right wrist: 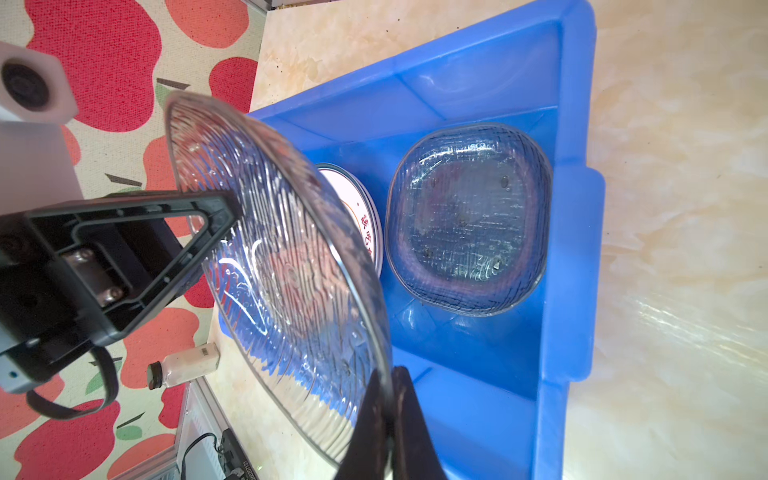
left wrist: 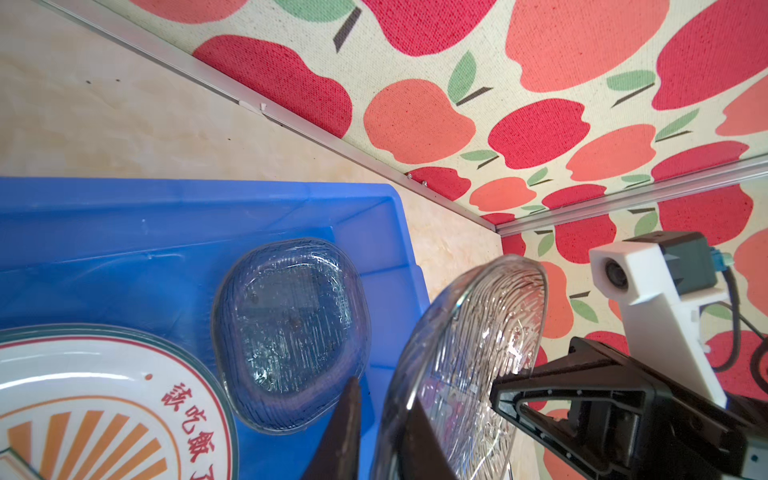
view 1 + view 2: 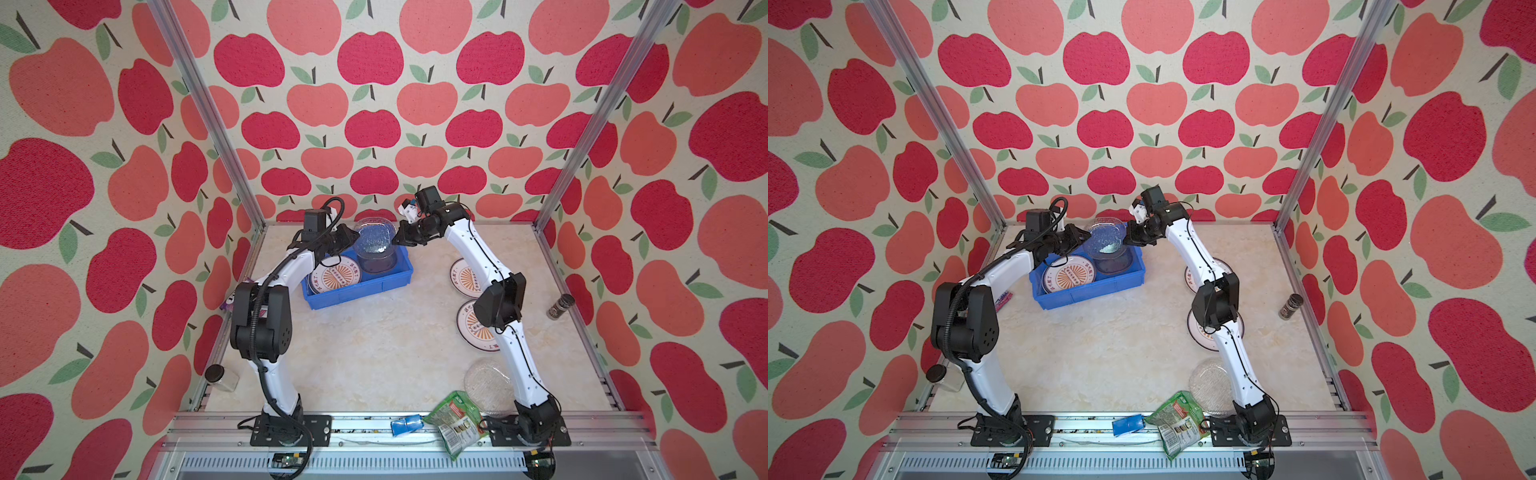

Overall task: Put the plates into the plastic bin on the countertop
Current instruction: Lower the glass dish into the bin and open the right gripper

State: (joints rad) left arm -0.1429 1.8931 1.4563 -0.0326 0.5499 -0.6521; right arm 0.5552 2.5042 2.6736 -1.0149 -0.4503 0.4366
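Both left pincer (image 3: 354, 237) and right pincer (image 3: 397, 240) pinch a clear plate (image 3: 374, 237) over the bin (image 3: 357, 297) holding sunburst plate (image 3: 337, 276) and smoky plate (image 3: 379, 264).

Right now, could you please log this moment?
left end effector: shut on glass plate | right end effector: same | plate: over bin

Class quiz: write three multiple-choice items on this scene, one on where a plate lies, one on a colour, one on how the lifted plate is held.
1. The smoky glass plate lies: A in the bin; B on the wall; C on an arm.
2. The bin is: A green; B blue; C red.
3. The lifted clear plate is gripped by: A one claw; B both claws; C no claw.
Answers: A, on the bin floor; B, bright blue walls; B, left claw and right claw each pinch its rim.
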